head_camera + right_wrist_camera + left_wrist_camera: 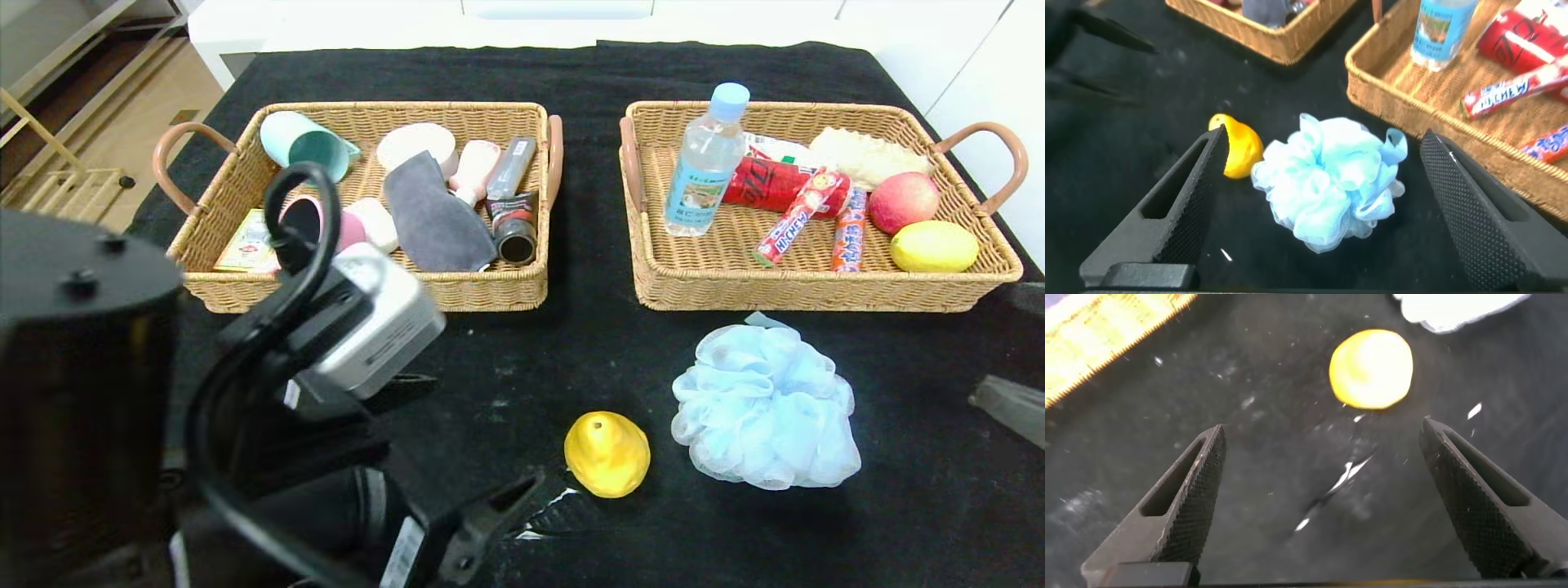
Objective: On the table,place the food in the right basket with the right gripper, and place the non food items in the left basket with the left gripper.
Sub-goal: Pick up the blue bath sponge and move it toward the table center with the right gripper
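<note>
Two items left on the counter (522, 73): yellow pear (606, 453) at lower centre of the head view, pale blue mesh puff (766, 407) just right of it, near but not touching. Both sit in front of the right basket (816, 282).

Left gripper (1323, 506) is at lower left of the head view, fingers spread wide, nothing between them. Its wrist view has the pear straight ahead, past the white tear (1343, 474) in the cloth. Pear is food though, so that's the right arm's pick.

Right gripper (1319, 204) is barely in the head view at the right edge, fingers wide open and empty, puff centred between them in its own view.

My read: the arms are lined up on each other's targets. Left should shift across to the puff, come down over its middle and close deep, since the mesh will squash. Keep clear of the pear so it doesn't roll. Then carry to the left basket (367, 290), which is already crowded, so release over a gap.
</note>
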Robot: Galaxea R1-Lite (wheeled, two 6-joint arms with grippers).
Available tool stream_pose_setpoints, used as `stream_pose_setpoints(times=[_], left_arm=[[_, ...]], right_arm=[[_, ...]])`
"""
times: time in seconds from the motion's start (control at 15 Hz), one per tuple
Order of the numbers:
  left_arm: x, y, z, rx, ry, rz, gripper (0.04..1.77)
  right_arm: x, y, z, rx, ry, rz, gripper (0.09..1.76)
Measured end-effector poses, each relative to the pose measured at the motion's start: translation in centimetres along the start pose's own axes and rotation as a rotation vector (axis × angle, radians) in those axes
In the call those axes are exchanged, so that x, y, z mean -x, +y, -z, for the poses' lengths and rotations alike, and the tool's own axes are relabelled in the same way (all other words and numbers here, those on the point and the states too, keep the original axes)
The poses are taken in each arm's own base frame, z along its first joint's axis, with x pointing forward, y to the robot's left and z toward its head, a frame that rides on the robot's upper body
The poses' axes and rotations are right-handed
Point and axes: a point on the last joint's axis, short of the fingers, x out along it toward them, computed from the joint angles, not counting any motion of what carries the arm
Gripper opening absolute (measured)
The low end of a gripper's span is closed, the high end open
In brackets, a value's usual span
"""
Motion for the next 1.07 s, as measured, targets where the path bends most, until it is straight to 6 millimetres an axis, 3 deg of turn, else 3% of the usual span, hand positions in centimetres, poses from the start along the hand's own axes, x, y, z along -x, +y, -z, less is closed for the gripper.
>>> stream_pose_setpoints(times=[0.27, 0.8, 1.07], left_arm=[[2.1, 1.7, 4.8, -0.062, -0.055, 0.061, 1.70], [2.5, 1.8, 6.9, -0.074, -0.063, 0.099, 1.71], [3.1, 1.8, 7.3, -0.077, -0.071, 0.098, 1.71]], right_arm=[[-0.8, -0.3, 0.4, -0.006, 0.031, 0.008, 1.71], [-1.4, -0.6, 0.5, -0.009, 0.057, 0.102, 1.71], [-1.6, -0.4, 0.8, -0.008, 0.224, 0.218, 1.71]])
